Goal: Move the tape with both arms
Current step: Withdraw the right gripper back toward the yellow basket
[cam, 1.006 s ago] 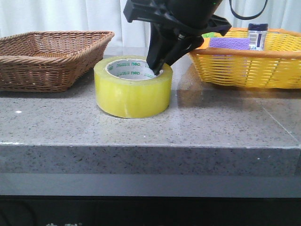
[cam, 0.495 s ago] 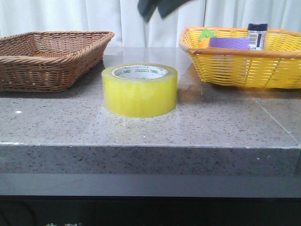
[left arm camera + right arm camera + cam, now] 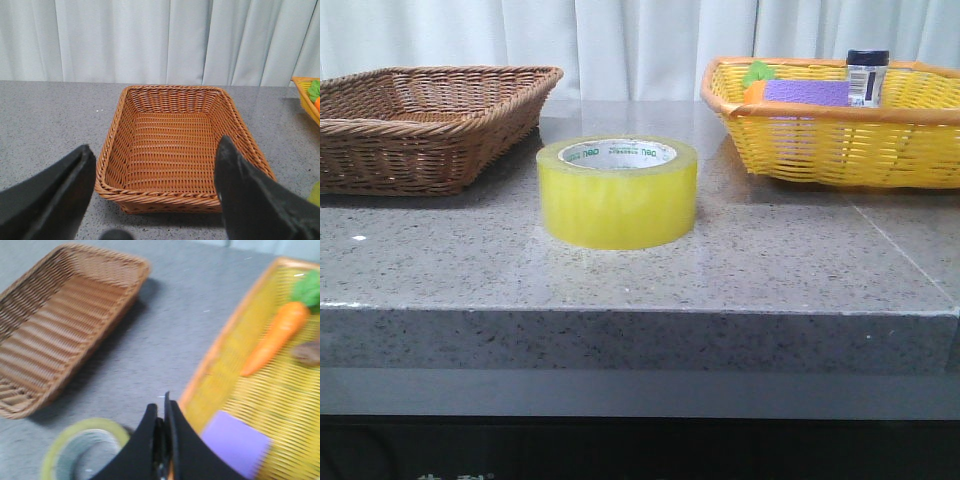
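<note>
Yellow tape (image 3: pixel 617 192) stands flat mid-surface, between both baskets, untouched. Left fingers (image 3: pixel 55 197) spread wide, holding nothing. Right fingers (image 3: pixel 165 445) pressed together, empty, above the tape.

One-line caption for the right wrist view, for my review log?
Right gripper shut and empty above the yellow tape roll, between the empty brown wicker basket and the yellow basket holding a carrot.
</note>
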Tool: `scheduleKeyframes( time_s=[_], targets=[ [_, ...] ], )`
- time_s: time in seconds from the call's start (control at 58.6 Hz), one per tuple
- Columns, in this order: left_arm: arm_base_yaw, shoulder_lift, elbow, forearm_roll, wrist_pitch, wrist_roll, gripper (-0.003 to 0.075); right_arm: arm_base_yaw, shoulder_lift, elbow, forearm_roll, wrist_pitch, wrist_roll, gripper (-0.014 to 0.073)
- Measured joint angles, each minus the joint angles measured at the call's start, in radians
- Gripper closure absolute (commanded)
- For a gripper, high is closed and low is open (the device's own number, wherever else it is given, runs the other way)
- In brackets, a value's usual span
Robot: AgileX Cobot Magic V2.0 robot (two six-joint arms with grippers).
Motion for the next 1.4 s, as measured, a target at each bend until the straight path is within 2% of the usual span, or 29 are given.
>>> scheduleKeyframes(
  time_s=[0.256, 0.478, 0.699, 0.887, 0.989, 1.211, 1.399],
  targets=[
    [0.0, 0.0, 0.0, 0.0, 0.0, 0.0, 0.023, -0.152, -0.283, 0.306, -0.058, -0.124, 0.0, 0.0662],
    [0.0, 0.0, 0.0, 0.0, 0.0, 0.0, 0.023, -0.171, -0.598, 0.64, -0.058, -0.295, 0.002, 0.0662],
    [0.0, 0.0, 0.0, 0.0, 0.0, 0.0, 0.023, -0.171, -0.895, 0.898, -0.058, -0.346, 0.002, 0.0662],
    [0.0, 0.002, -0.002, -0.012, 0.008, 0.0, 0.023, -0.171, -0.991, 0.953, -0.058, -0.346, 0.002, 0.0662],
    [-0.017, 0.047, -0.062, -0.021, 0.089, 0.028, 0.023, -0.171, -0.994, 0.953, -0.058, -0.346, 0.002, 0.0662],
    [-0.179, 0.3, -0.316, -0.1, 0.334, 0.09, 0.023, -0.171, -0.996, 0.953, -0.058, -0.346, 0.002, 0.0662],
    [-0.342, 0.548, -0.479, -0.12, 0.397, 0.094, 0.023, -0.171, -0.996, 0.953, -0.058, -0.335, 0.002, 0.0662]
  ],
)
